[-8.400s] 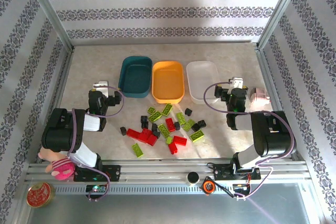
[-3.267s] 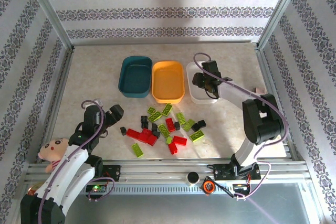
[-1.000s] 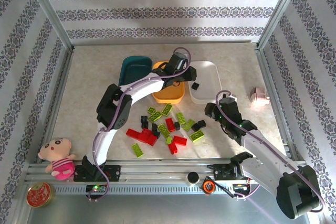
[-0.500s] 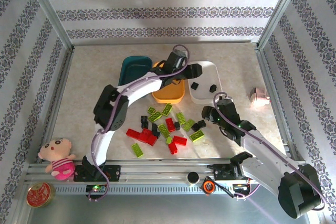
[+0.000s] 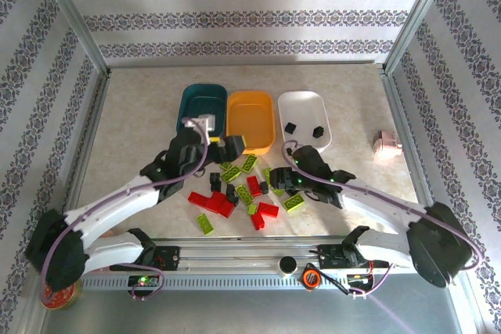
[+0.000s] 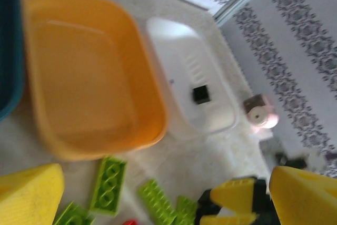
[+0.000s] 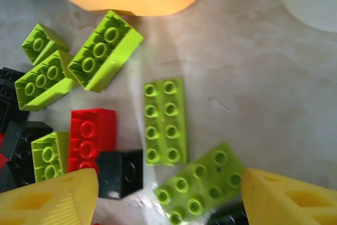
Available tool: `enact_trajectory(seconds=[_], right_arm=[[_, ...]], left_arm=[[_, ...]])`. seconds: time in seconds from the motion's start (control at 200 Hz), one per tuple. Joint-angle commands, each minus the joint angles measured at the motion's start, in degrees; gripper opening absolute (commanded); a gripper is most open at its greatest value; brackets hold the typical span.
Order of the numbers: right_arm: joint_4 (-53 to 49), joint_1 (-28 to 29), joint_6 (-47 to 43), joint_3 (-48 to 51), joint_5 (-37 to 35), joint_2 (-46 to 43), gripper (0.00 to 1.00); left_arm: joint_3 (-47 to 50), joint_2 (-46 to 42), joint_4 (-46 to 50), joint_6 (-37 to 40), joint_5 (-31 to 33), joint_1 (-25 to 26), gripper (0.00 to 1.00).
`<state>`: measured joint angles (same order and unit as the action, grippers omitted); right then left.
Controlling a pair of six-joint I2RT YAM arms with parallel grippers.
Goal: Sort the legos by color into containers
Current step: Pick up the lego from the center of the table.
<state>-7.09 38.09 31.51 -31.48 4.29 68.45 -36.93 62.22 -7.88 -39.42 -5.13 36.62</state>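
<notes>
Within white tray [image 5: 304,99] (rightmost), two black legos [image 5: 290,126]

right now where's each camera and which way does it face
top external: above, behind the bases, looking down on the table; left arm and right arm show.
left wrist: left arm, facing forward over orange tray and white tray; left fingertips show.
right wrist: right arm, facing down at legos; right fingertips show.
shared: both wrist views catch the orange tray.
</notes>
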Motion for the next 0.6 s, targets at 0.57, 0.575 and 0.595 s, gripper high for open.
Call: enact_trajectory(seconds=[0.57,0.575,0.595], right_arm=[[-3.3,5.9,-1.2,-16.0,-12.4,25.3,0.62],[-3.5,5.9,-1.2,-16.1,-12.5,25.5,0.62],[-3.9,6.0,-1.3,-16.5,-12.7,26.0,0.61]], left_arm=[[20.9,-33.7,13.2,-1.7,12.2,-0.5,1.0],[20.9,-33.7,13.2,-1.7,12.2,-0.5,1.0],[20.8,-33.6,13.0,-1.7,12.2,-0.5,1.0]])
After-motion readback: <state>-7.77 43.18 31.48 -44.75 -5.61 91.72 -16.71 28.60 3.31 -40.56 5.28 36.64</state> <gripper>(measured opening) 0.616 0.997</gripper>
